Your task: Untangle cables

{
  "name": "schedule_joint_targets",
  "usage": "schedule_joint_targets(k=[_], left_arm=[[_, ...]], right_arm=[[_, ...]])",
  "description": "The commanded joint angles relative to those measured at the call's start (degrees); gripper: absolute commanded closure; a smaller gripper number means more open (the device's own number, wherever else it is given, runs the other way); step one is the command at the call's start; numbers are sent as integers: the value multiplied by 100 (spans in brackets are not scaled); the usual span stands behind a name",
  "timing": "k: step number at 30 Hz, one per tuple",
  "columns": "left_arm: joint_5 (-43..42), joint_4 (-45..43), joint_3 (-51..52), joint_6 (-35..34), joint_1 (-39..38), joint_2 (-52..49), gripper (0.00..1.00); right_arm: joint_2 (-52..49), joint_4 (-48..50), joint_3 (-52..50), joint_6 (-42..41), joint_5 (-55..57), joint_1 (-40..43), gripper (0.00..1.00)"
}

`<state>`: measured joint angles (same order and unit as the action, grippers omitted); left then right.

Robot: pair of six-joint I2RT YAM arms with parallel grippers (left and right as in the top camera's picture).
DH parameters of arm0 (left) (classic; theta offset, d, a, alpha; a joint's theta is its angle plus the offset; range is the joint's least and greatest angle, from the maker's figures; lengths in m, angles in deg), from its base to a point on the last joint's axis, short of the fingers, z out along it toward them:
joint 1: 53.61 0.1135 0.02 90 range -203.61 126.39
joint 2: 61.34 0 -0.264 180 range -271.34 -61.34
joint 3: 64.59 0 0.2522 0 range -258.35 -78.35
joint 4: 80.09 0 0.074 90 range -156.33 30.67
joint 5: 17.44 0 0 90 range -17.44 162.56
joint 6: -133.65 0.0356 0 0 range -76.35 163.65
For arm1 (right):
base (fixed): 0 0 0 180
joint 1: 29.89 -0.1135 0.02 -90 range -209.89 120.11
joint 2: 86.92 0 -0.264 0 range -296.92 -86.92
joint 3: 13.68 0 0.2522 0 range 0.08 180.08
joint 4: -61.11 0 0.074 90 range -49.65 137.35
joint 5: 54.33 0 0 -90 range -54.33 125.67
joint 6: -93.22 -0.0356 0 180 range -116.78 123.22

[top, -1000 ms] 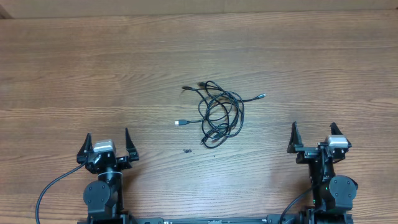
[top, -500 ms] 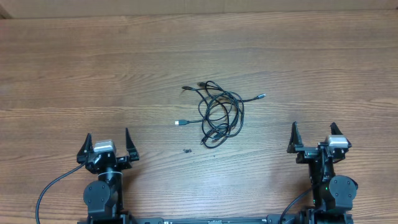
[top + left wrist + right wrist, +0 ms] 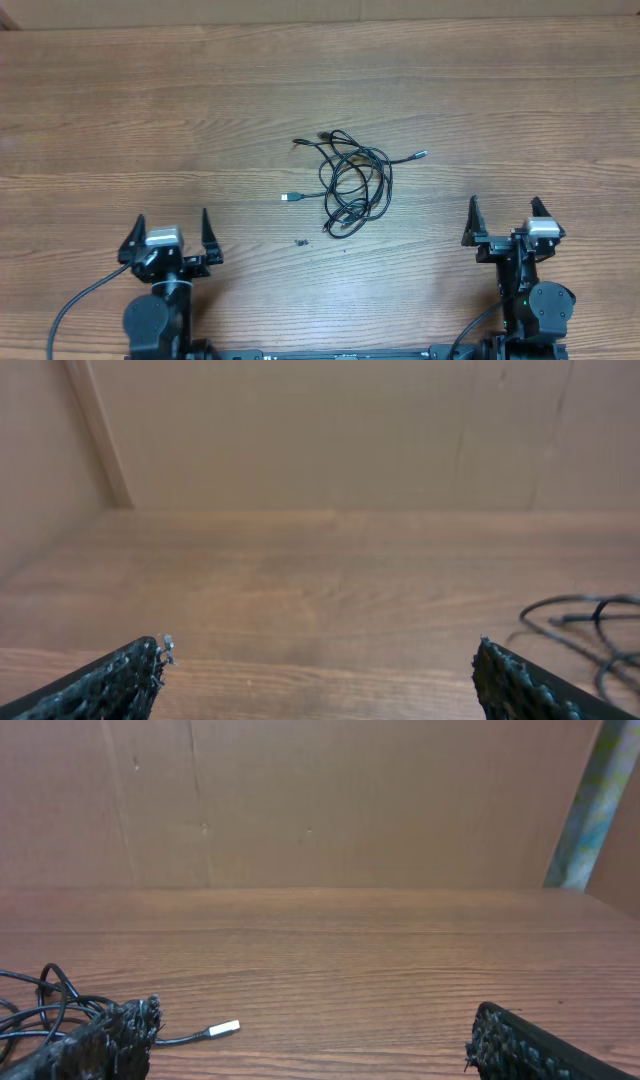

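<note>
The cables (image 3: 350,183) lie in one tangled heap of thin black loops at the middle of the wooden table, with small silver plug ends sticking out to the left and upper right. My left gripper (image 3: 168,232) stands open near the front left, well apart from the heap. My right gripper (image 3: 503,222) stands open near the front right, also apart from it. In the left wrist view a few cable loops (image 3: 590,625) show at the far right. The right wrist view shows loops (image 3: 40,1005) at the left and a silver plug (image 3: 224,1029) past my left fingertip (image 3: 120,1030).
A small dark speck (image 3: 300,241) lies on the table in front of the heap. A brown cardboard wall (image 3: 320,800) stands along the table's far edge. Bare wood surrounds the heap on all sides.
The left gripper has risen slightly. The cables and the right arm have not moved.
</note>
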<state>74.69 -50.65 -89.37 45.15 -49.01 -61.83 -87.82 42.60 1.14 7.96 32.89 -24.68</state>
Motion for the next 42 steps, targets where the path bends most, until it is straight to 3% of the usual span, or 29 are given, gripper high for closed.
schedule_joint_targets(k=[1, 9, 16, 26, 32, 42], left_arm=[[-76, 282, -662, 63, 26, -57, 0], [-358, 702, -1519, 63, 26, -892, 0], [-776, 964, -2422, 66, 26, -2306, 0], [-931, 2321, -4059, 68, 26, -4107, 1], [-1281, 3005, -4774, 264, 24, -4859, 0], [-1740, 3416, -5145, 262, 7, -5342, 0]], right_arm=[[-7, 28, -57, 24, -46, 9, 0], [-7, 28, -57, 24, -44, 9, 0], [-7, 28, -57, 26, -46, 9, 0], [-7, 28, -57, 24, -44, 9, 0], [-7, 28, -57, 24, -46, 9, 0], [-7, 28, -57, 26, -46, 9, 0]])
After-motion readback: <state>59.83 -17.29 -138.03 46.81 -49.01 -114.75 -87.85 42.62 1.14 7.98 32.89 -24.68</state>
